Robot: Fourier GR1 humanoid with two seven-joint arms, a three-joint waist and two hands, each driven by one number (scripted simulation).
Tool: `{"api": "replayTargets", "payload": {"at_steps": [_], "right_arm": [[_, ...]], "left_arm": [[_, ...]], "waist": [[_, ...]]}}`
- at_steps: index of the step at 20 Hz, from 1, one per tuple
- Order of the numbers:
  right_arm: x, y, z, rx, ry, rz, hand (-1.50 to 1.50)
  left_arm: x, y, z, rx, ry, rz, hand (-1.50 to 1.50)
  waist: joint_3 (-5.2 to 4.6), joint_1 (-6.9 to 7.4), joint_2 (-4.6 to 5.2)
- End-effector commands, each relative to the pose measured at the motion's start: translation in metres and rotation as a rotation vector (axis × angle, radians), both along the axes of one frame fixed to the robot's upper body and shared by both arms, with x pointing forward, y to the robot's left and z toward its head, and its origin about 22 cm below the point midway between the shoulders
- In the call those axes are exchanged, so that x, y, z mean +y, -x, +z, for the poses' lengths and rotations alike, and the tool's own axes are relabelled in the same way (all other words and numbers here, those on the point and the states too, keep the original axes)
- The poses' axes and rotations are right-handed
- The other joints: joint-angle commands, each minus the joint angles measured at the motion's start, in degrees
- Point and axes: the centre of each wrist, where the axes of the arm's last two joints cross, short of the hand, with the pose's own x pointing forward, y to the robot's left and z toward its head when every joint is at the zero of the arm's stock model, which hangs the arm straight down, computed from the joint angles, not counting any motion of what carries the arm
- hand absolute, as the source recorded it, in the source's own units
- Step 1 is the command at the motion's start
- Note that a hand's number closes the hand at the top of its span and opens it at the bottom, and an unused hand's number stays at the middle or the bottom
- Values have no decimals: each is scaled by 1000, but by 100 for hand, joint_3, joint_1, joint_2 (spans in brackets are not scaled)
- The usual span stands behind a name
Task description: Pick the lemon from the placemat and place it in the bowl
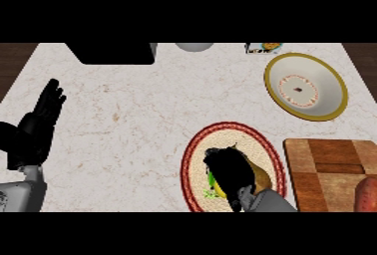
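Note:
A round woven placemat (221,137) with a red rim lies at the lower middle of the counter. My right hand (232,172) is over it, fingers curled down around the yellow lemon (262,178), of which only a sliver shows at the hand's left side. A white bowl (305,87) with a yellow rim stands apart at the upper right, with nothing in it. At the left edge, my left hand (37,124) rests open with fingers up.
A wooden cutting board (327,172) lies right of the placemat, with a reddish object (366,195) on its lower right corner. A black box (117,52), a grey round object (194,47) and a small packet (263,48) line the far edge.

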Motion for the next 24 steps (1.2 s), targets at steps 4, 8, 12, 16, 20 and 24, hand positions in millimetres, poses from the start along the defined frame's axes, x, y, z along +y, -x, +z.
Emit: {"api": "replayTargets", "payload": {"at_steps": [4,8,12,16,20,24], "right_arm": [[12,-21,-12,45,-53,71,150],[20,-13,-29,34,-72,80,150],[17,-13,-27,-7,-93,79,150],[-8,-49,-32,-84,-137,23,150],[-64,-80,-15,-139,-256,-60,150],[-85,-66,10,-228,-266,-42,150]], "left_arm": [[3,-5,2,4,-2,6,0],[-13,11,-3,-1,-6,-13,0],[2,5,6,5,2,-8,0],[0,-2,8,-16,1,4,0],[0,13,2,-1,1,-8,0],[2,17,7,-1,-5,2,0]], "waist": [[1,10,7],[2,19,1],[1,1,0],[2,15,11],[4,47,13],[1,-17,-13]]}}
